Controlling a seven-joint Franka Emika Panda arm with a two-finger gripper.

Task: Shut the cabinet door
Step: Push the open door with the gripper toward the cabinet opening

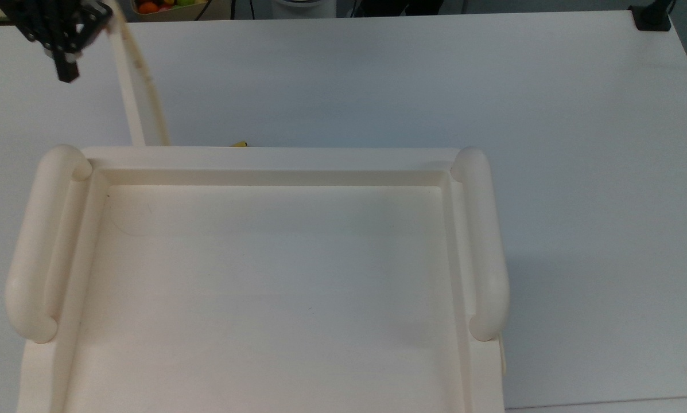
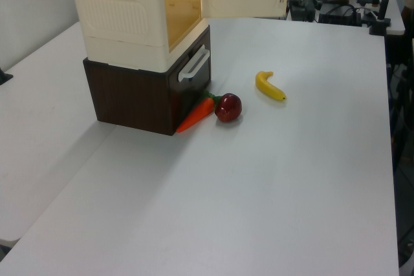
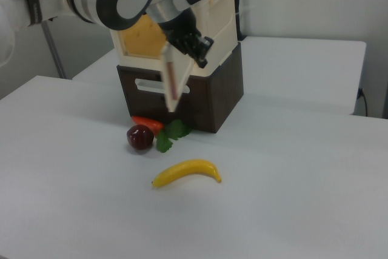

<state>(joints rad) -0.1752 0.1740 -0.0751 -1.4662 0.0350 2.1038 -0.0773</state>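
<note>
Cream plastic cabinet [image 2: 139, 17]: 1, stacked on 1 dark brown drawer box [image 2: 145, 95]. Its thin cream cabinet door [image 1: 139, 86] stands open. Table items: 1 yellow banana [image 3: 185, 172], 1 red apple [image 3: 140, 137], 1 orange carrot [image 2: 196, 114]. The right view adds 1 black gripper [image 3: 197, 50] at the door's edge; jaw spacing cannot be told.
</note>
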